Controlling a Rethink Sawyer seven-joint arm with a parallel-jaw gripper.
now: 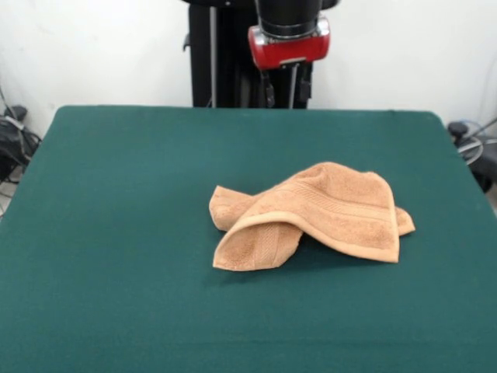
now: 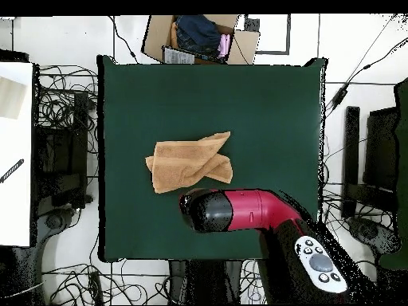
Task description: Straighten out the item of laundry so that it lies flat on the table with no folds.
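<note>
The item of laundry (image 1: 326, 210), a light orange-tan terry towel, lies crumpled right of the middle of the dark green table (image 1: 116, 233). One edge curls over in a raised fold, and a ribbed band shows on top. In the overhead view the towel (image 2: 187, 163) sits near the middle of the table (image 2: 263, 103), folded over itself. My gripper (image 1: 285, 87) hangs high under the red wrist, above the table's far side and clear of the towel. In the overhead view the red and black arm (image 2: 239, 211) covers it, just beside the towel's base-side corner.
An open cardboard box (image 2: 199, 36) with clothes stands beyond the table's far edge in the overhead view. Cables (image 2: 68, 103) lie on the floor around the table. A white surface (image 2: 16, 151) is at the left and black equipment (image 2: 374, 159) at the right.
</note>
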